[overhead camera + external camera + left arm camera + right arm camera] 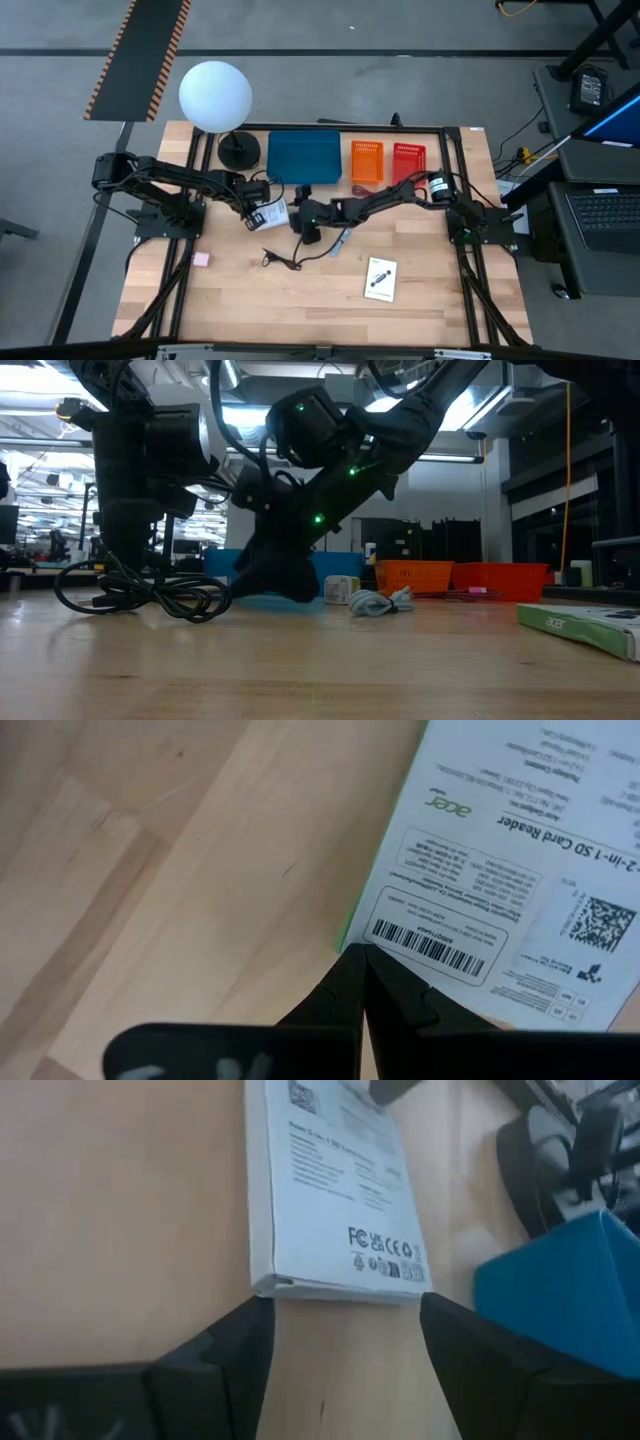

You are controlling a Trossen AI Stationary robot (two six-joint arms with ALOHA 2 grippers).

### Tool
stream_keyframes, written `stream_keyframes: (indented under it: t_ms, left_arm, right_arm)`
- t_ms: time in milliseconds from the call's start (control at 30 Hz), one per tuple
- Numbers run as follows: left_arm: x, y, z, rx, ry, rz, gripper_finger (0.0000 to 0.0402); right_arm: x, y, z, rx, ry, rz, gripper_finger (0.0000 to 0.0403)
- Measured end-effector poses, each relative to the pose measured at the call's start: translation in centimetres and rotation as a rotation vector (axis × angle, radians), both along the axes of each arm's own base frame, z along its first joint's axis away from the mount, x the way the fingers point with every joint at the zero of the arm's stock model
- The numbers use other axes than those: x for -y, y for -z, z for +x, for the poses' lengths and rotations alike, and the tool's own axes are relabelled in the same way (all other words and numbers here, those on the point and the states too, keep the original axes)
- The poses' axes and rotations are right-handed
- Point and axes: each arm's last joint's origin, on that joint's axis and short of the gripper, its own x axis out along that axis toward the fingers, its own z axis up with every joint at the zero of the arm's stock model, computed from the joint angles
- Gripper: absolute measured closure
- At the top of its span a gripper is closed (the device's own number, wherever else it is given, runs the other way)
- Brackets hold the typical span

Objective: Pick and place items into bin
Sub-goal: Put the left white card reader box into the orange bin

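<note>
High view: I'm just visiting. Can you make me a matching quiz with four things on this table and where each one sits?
Things:
1. pink block
2. lone white card
3. globe lamp
4. blue bin

Places:
A. right beside the orange bin
B. bare wood, left half of the table
C. over a table corner
D. bare wood, right half

Pairs: 1-B, 2-D, 3-C, 4-A

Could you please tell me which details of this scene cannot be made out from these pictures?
- High view: the white box at the left gripper is partly covered.
- Low view: the blue bin sits behind the arms.
- Left wrist view: the box's far edge is cut off.
- Pink block: too small to identify.
</note>
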Motion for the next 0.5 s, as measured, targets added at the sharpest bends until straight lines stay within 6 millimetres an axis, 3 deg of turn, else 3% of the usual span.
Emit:
stream_keyframes:
  t_ms: [500]
  left_arm:
    - [0.04,-0.01,0.10,0.012,0.003,-0.012,0.0400]
  right_arm:
    - [-0.72,-0.37,0.26,0.037,-0.057,-0.026,0.0172]
